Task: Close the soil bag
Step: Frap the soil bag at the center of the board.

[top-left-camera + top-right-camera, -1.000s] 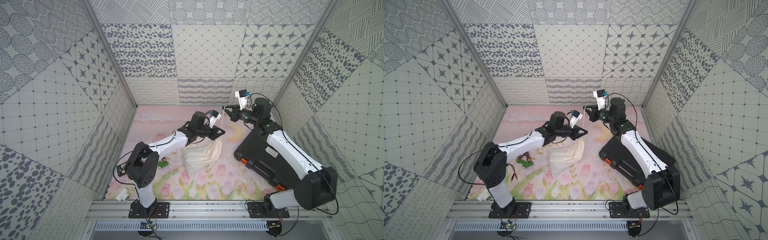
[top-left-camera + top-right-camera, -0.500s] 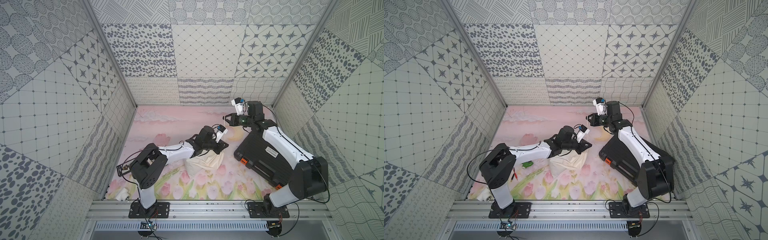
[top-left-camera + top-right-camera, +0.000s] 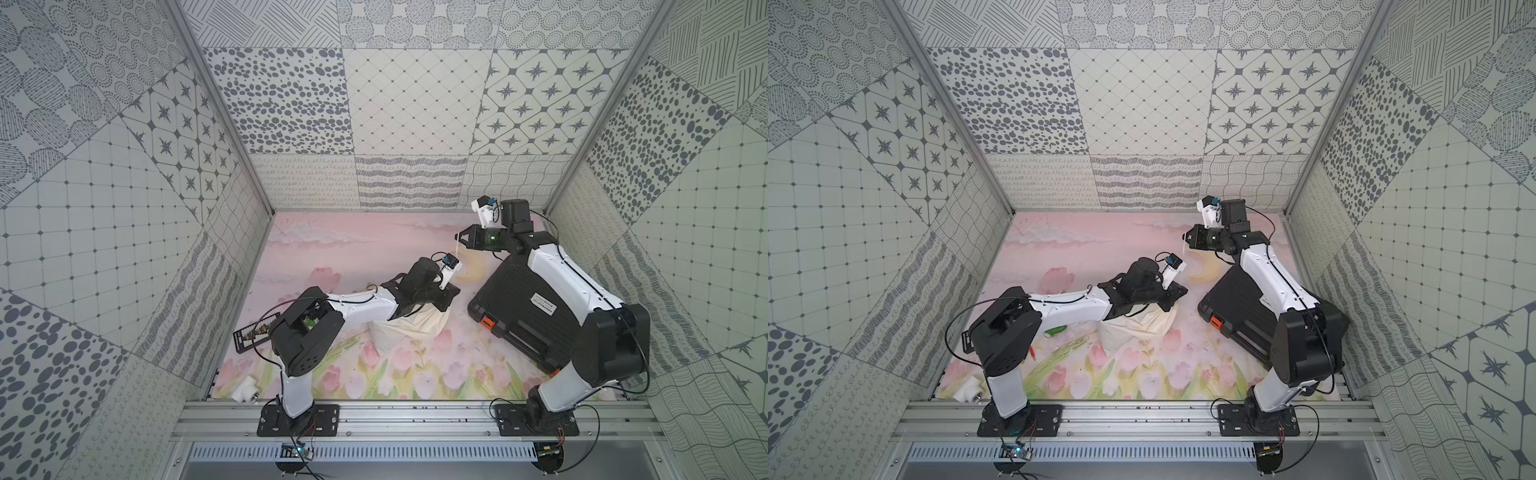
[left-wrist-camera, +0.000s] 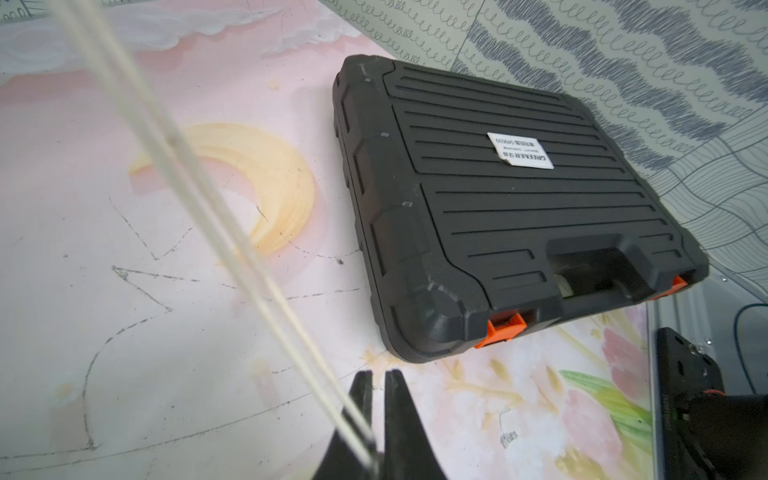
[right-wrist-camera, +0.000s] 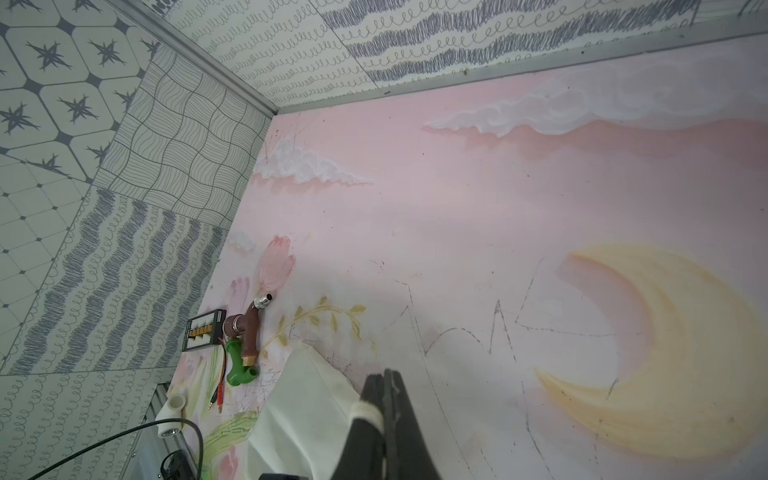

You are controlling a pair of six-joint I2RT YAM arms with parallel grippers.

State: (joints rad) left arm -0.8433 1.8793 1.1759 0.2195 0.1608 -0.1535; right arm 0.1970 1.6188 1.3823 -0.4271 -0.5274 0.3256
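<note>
The soil bag (image 3: pixel 409 330) is lying in the middle of the desk (image 3: pixel 332 249). Your left end effector (image 4: pixel 377 374) is sitting almost shut at the bag's top, with the thin white cord (image 4: pixel 199 195) running through its tiny gap. Your right end effector (image 5: pixel 384 374), at the bag's 1 o'clock, is pinching that cord. The cloth is soft and wrinkly, the cord skinny and smooth, so a hard pull may be slipping it free or dragging the floppy bag along.
</note>
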